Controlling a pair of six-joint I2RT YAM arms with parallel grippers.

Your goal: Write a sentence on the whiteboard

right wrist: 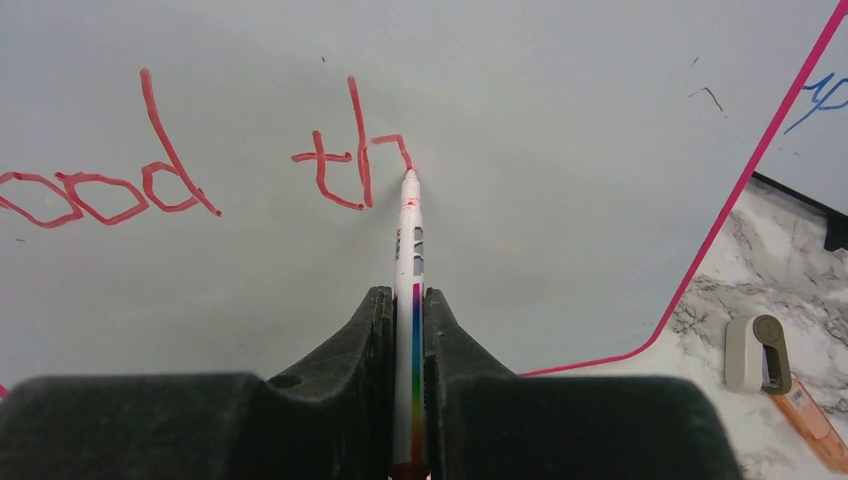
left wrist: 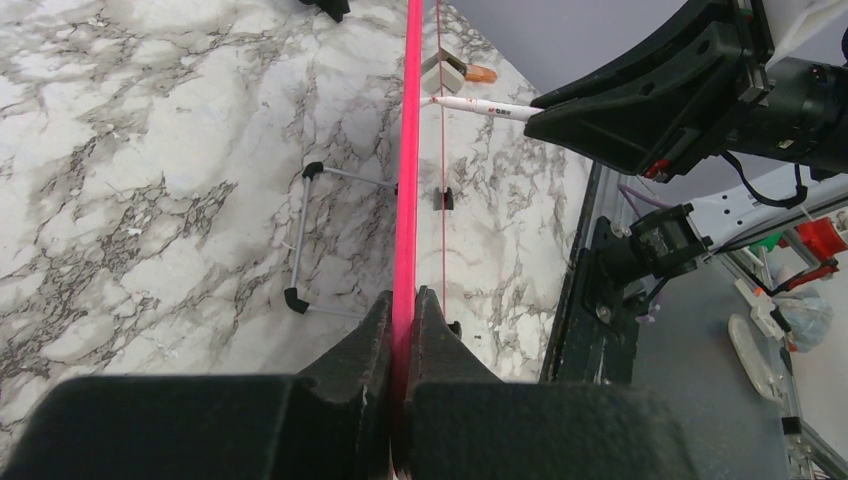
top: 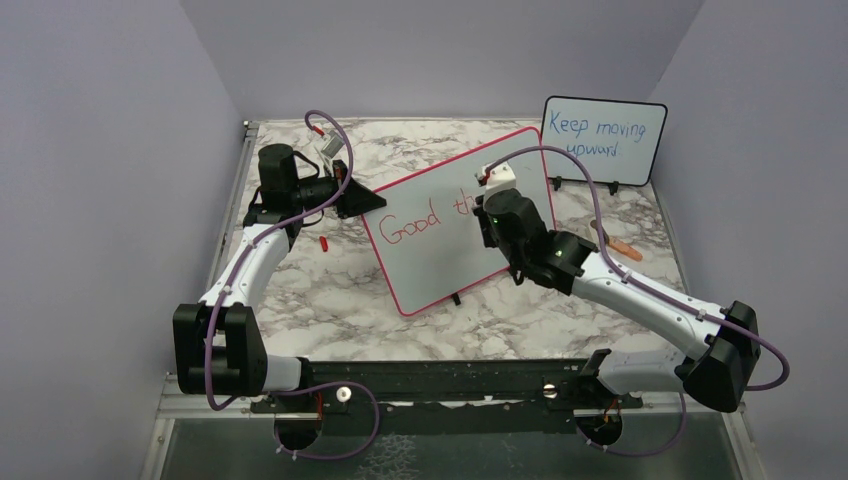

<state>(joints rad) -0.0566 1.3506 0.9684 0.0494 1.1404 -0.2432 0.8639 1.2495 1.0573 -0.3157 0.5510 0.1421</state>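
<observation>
The whiteboard [top: 440, 250], white with a thin red-pink frame, stands tilted in the middle of the marble table. Red writing on it [top: 410, 224] reads "Good th". My left gripper [top: 366, 199] is shut on the board's left edge; the left wrist view shows the pink frame [left wrist: 407, 150] edge-on between the fingers. My right gripper [right wrist: 408, 310] is shut on a white marker with a rainbow stripe [right wrist: 409, 245]. Its red tip touches the board at the end of the "h" [right wrist: 385, 150]. In the top view the right gripper [top: 492, 200] covers the blank board after "th".
A smaller black-framed board [top: 604, 138] with blue "Keep moving upward" stands at the back right. A red cap [top: 324, 243] lies left of the whiteboard. An orange marker [top: 622, 247] lies right of it, beside a small grey eraser [right wrist: 752, 352].
</observation>
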